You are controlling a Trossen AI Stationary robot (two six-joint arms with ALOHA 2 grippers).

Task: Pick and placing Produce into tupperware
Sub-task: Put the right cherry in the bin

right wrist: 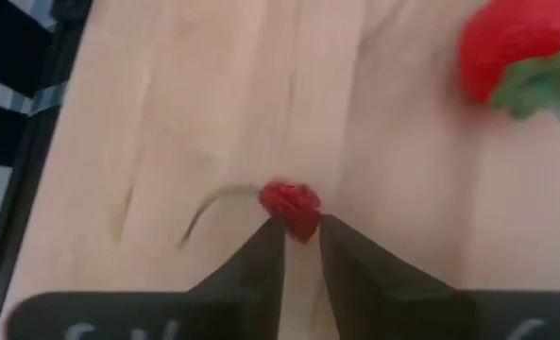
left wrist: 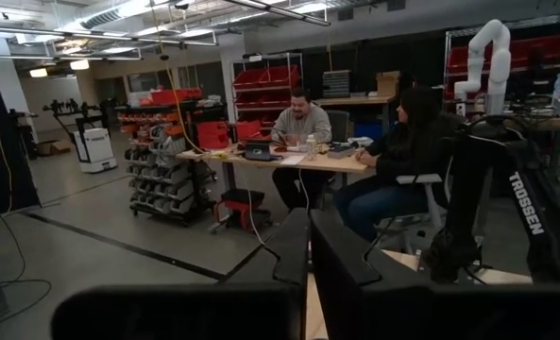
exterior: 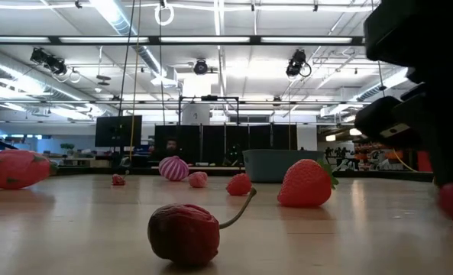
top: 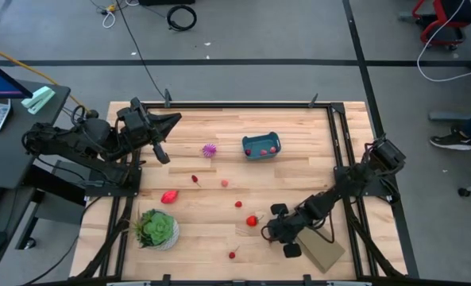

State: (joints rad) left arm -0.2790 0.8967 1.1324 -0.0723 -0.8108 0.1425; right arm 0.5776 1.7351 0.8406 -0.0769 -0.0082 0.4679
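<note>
Red and small, a stemmed cherry (right wrist: 291, 206) sits right at the tips of the right pincer (right wrist: 301, 247), whose fingers (right wrist: 261, 260) have nearly met and pinch only the fruit's near edge, not its middle. That shallow bite is the main risk: a round, smooth toy caught at its rim may squirt forward out of the tips when the arm lifts, or roll off across the wooden counter (top: 219, 127). Its thin stem trails to one side and gives nothing to hold. A strawberry (right wrist: 520, 52) lies close by, and a sideways nudge from the low pincer could knock it away. In the high view the right pincer (top: 273, 230) is down near the counter's front edge, just beside a flat tan block (top: 321, 250), so a swing of the arm could also catch that block. The teal tupperware (top: 260, 147) stands well apart, toward the far side, with a couple of red pieces already in it; the carry is long, and a weak grip could drop the cherry along the way. The tub's walls are low, so a release from too high might let the fruit bounce out. Other produce, among it a spiky purple piece (top: 210, 149) and a larger red fruit (top: 169, 196), lies scattered between, near a potted plant (top: 156, 229). The left pincer (top: 160, 151) waits pressed together, clear of the fruit, at the far left of the counter.
</note>
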